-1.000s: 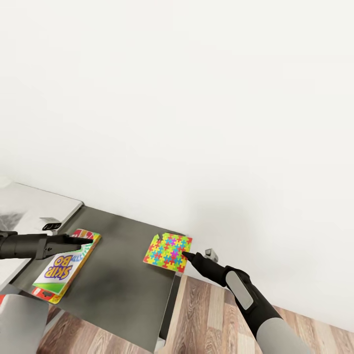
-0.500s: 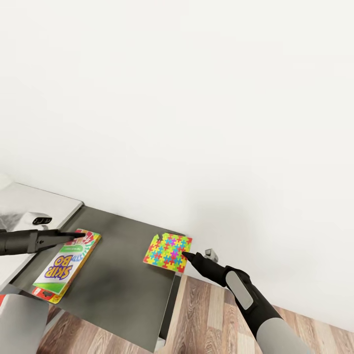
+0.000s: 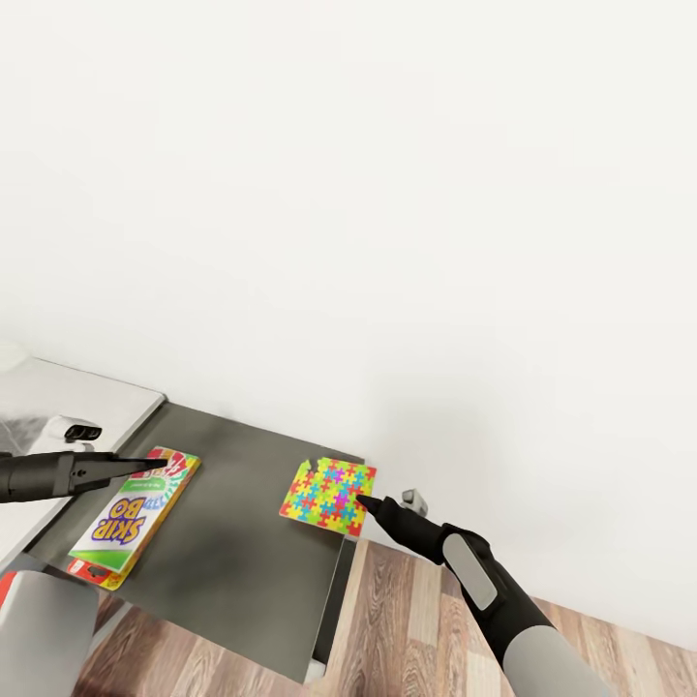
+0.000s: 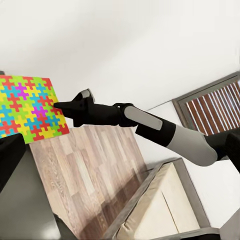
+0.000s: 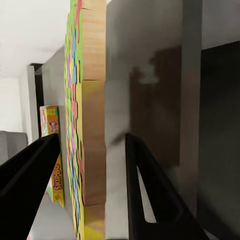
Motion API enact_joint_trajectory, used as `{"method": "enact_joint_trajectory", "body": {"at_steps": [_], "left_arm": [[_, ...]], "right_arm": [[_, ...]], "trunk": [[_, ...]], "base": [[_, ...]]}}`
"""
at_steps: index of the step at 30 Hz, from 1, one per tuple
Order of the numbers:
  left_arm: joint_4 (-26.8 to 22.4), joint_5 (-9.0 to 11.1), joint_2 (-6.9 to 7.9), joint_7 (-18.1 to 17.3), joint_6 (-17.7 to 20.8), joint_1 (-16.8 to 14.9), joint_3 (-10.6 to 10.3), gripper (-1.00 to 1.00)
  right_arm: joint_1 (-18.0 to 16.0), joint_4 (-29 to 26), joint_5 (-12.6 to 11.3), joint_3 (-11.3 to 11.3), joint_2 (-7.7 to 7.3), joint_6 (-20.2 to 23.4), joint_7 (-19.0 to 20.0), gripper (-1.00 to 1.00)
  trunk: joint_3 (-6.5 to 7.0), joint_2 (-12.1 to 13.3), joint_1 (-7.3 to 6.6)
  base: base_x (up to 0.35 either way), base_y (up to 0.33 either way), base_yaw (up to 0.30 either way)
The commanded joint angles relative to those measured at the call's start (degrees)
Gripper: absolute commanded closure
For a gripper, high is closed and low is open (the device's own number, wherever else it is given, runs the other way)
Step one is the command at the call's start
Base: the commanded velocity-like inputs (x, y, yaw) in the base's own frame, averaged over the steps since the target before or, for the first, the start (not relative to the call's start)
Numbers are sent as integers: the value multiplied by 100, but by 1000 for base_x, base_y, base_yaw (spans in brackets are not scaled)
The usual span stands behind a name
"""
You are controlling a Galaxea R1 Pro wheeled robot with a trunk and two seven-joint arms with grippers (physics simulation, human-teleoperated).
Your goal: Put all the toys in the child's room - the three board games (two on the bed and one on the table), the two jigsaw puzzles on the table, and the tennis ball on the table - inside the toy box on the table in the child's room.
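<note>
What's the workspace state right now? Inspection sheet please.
Surface: dark-grey desk wing, lighter top at its left.
Job's things: SKIP-BO box flat on the wing; jigsaw puzzle at the wing's right edge.
Clutter: nothing seen.
Grippers: left claw at the SKIP-BO box's far end, state unclear; right claw open, fingers either side of the puzzle's edge.
Cables: nothing seen.
Surroundings: white wall, wood-plank floor.
</note>
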Motion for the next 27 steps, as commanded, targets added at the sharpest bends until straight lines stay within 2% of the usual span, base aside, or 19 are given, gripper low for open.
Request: {"method": "enact_joint_trajectory", "body": {"at_steps": [1, 19, 27], "left_arm": [[0, 2, 1, -19, 62, -4, -3, -100], [-2, -7, -12, -19, 71, -4, -10, -100], [-2, -7, 5, -19, 79, -4, -11, -100]], "right_arm": [[-4, -2, -26, -1, 3, 23, -3, 100], [-3, -3, -25, -2, 11, 16, 4, 100], [7, 5, -29, 6, 45, -306, 4, 100]], "trunk": [[-3, -10, 3], [163, -10, 3], [238, -10, 3]], "base": [[-32, 0, 0], [-19, 0, 0], [-56, 0, 57]]}}
